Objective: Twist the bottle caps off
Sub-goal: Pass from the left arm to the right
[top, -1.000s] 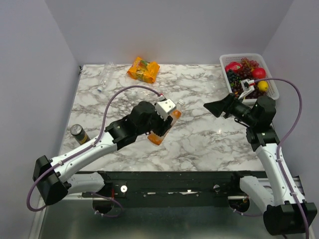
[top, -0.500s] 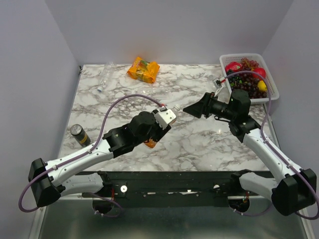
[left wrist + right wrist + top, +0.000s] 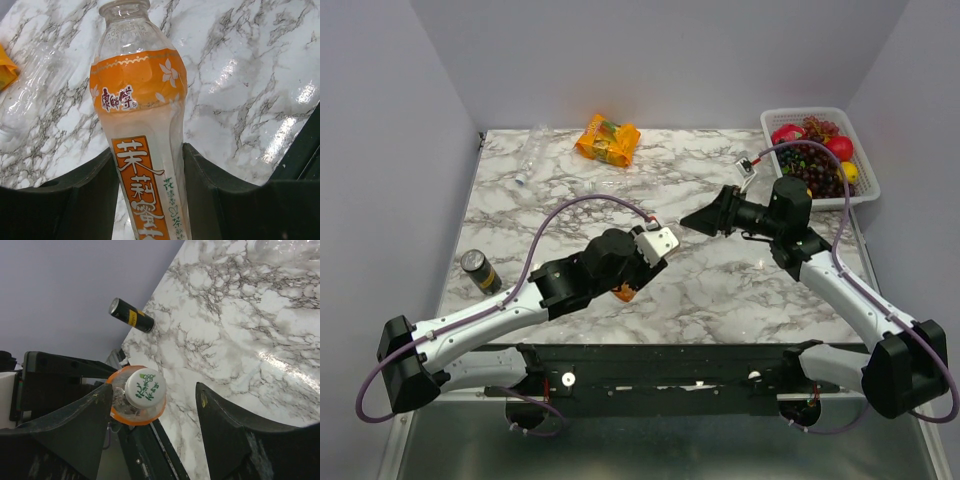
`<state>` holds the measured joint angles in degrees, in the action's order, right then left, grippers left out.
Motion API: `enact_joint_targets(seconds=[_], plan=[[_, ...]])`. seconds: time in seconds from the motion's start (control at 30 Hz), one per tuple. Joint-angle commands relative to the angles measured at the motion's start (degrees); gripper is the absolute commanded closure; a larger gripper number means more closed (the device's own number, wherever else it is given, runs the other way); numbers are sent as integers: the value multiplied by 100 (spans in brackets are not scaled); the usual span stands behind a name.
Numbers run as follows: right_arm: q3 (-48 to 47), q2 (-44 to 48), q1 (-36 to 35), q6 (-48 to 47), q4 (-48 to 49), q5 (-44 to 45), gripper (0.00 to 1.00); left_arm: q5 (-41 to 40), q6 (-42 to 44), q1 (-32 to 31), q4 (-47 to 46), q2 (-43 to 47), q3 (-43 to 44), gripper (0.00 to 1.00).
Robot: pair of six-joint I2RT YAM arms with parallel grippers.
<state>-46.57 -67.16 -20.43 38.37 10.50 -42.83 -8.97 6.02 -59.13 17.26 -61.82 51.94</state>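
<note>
An orange-labelled bottle (image 3: 135, 90) is held off the table, my left gripper (image 3: 148, 150) shut on its lower body; from above only its orange end (image 3: 623, 291) shows under the left wrist. Its white cap (image 3: 145, 387), printed with green characters, points at the right wrist camera. My right gripper (image 3: 154, 390) is open, and the cap lies between its fingers, nearer the left one, with a gap on both sides. In the top view the right gripper (image 3: 705, 220) sits just right of the left gripper (image 3: 642, 262). A clear bottle (image 3: 528, 155) lies at the back left.
An orange snack packet (image 3: 607, 139) lies at the back centre. A dark can (image 3: 477, 268) stands near the left edge. A white basket (image 3: 820, 115) of fruit occupies the back right corner. Another clear bottle (image 3: 30, 90) lies on the marble behind the held one.
The right arm has swung left from the basket until its fingers flank the bottle's cap, and they have narrowed somewhat. The left arm has held the bottle nearly still.
</note>
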Motion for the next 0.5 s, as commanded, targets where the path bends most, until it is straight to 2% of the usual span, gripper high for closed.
enact_joint_targets(seconds=[0.0, 0.07, 0.13, 0.23, 0.27, 0.33, 0.37, 0.4, 0.43, 0.47], plan=[[-72, -87, -128, 118, 400, -349, 29, 133, 66, -81, -65, -31, 17, 48], [-72, -105, -146, 83, 400, -402, 38, 115, 66, -89, -47, -58, 35, 48], [-72, -122, -181, 57, 382, -463, 41, 89, 75, -90, -38, -49, 35, 48], [-54, -149, -199, 4, 374, -542, 51, 89, 75, -90, -56, -32, 18, 48], [-46, -149, -207, -14, 365, -577, 62, 71, 75, -98, -56, -32, 18, 48], [-19, -140, -216, -14, 382, -656, 72, 36, 66, -98, -56, -49, 26, 47], [-2, -131, -216, -5, 400, -700, 82, 45, 57, -98, -56, -58, 26, 46], [51, -105, -216, -5, 417, -709, 88, 36, 57, -98, -56, -67, 26, 45], [77, -61, -216, -5, 435, -692, 93, 45, 40, -98, -56, -67, 26, 42], [104, -35, -216, -40, 453, -683, 99, 36, 13, -98, -47, -75, 44, 28]])
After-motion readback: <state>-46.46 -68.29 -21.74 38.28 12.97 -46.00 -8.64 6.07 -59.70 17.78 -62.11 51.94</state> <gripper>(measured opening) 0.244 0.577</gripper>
